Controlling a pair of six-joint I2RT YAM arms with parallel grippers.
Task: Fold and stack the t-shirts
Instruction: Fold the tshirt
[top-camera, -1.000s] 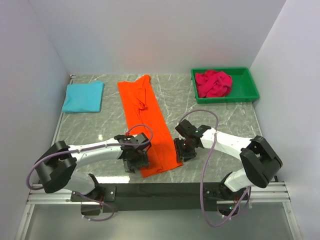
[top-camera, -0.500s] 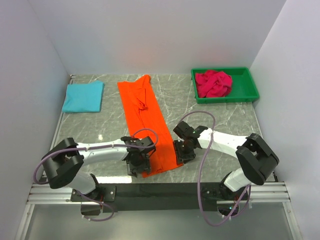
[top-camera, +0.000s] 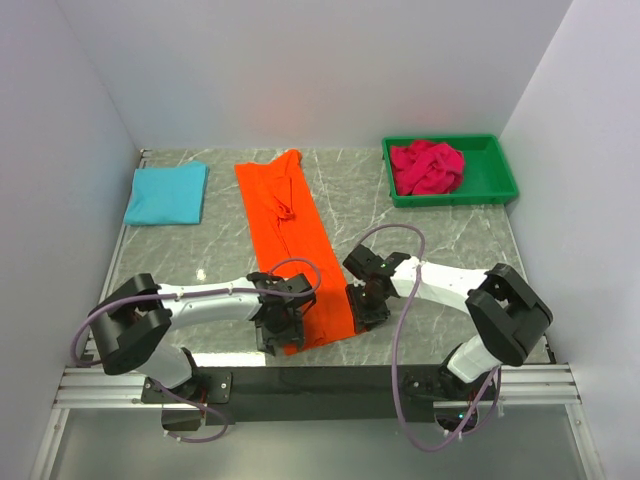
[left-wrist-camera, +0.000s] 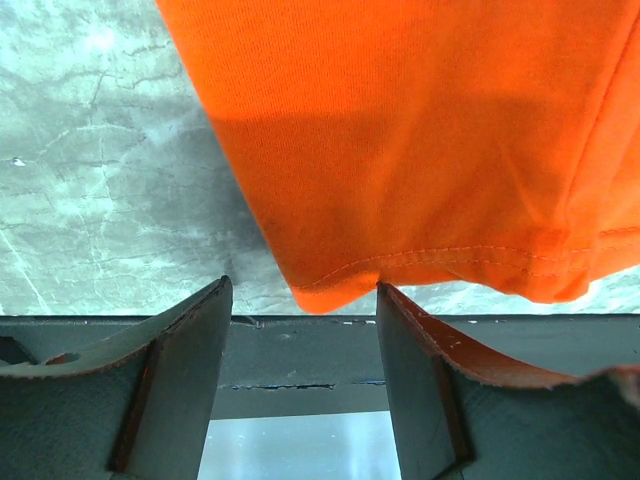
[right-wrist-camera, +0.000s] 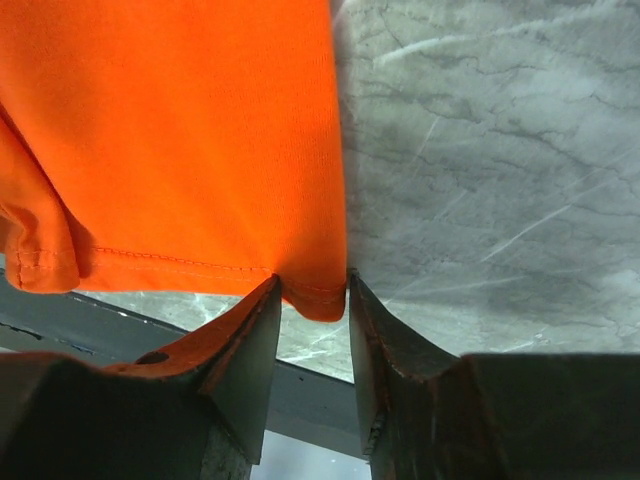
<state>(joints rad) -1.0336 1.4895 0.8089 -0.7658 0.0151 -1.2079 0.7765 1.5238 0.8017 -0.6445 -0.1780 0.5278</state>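
Straddling the orange t-shirt's (top-camera: 290, 235) near hem corners, the left gripper (left-wrist-camera: 305, 290) gapes wide, the right gripper (right-wrist-camera: 312, 285) narrowly; neither pinches yet. Limp, light cloth: pinch both corners firmly.

Top camera high above near edge, looking down over whole surface (top-camera: 450, 230). Wrist cameras close and low, both showing orange shirt (left-wrist-camera: 420, 130) hem at near edge.

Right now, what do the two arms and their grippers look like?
The left arm and right arm have white link shells with bulky black joint housings. A purple cable loops loosely along each. The left gripper and right gripper are black, with flat wedge-shaped dark grey fingers edged in reddish-brown. No markings are readable.
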